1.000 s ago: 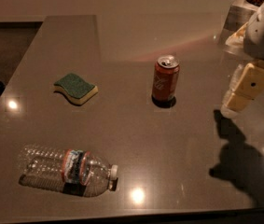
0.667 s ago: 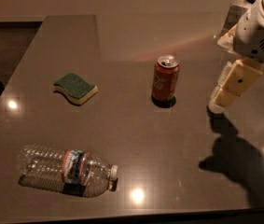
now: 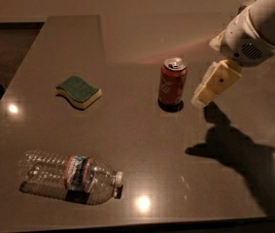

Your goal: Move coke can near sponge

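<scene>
The coke can point(image 3: 172, 82), red-orange with a silver top, stands upright near the middle of the dark table point(image 3: 142, 144). The sponge point(image 3: 78, 91), green on top and pale yellow below, lies flat to the can's left, well apart from it. My gripper point(image 3: 202, 95) hangs from the white arm at the upper right. Its cream tip is just to the right of the can, at about the can's lower half, with a small gap between them. It holds nothing that I can see.
A clear plastic bottle point(image 3: 71, 177) with a red-and-blue label lies on its side at the front left. The arm's shadow point(image 3: 234, 144) falls on the table to the right of the can. The table's front edge runs along the bottom.
The gripper has moved left and down toward the can, from well right of it to just beside it. The can, sponge and bottle have not moved.
</scene>
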`<state>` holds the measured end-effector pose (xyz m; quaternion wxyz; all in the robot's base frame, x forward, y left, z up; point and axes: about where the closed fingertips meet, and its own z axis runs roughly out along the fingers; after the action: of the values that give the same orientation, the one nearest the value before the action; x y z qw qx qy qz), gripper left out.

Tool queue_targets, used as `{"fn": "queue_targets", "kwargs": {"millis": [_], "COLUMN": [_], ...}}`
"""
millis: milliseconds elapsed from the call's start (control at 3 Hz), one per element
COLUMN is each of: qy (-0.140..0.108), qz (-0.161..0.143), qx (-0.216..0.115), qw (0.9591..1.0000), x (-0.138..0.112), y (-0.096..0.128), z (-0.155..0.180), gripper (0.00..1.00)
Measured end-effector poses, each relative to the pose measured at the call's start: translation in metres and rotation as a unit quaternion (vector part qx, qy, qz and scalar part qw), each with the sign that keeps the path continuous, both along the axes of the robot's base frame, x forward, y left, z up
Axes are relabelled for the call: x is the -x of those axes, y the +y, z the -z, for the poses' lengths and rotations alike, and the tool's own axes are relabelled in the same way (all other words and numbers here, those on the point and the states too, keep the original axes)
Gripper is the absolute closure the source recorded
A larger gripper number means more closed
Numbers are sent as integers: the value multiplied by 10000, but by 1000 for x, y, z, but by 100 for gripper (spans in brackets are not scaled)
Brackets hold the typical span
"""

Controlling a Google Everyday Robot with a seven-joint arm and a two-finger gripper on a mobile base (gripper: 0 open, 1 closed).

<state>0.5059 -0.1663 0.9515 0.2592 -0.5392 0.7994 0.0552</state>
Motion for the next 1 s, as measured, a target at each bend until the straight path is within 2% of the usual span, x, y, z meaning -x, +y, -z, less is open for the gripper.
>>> {"fn": "queue_targets", "kwargs": {"millis": [333,1000], "qy": [-108,-77], "qz": [-99,-263], "qx": [-287,-562], "qw": [9995,9980], "x": [-20,-39], "y": [20,42], "z": [8,23], "gripper": [0,0]}}
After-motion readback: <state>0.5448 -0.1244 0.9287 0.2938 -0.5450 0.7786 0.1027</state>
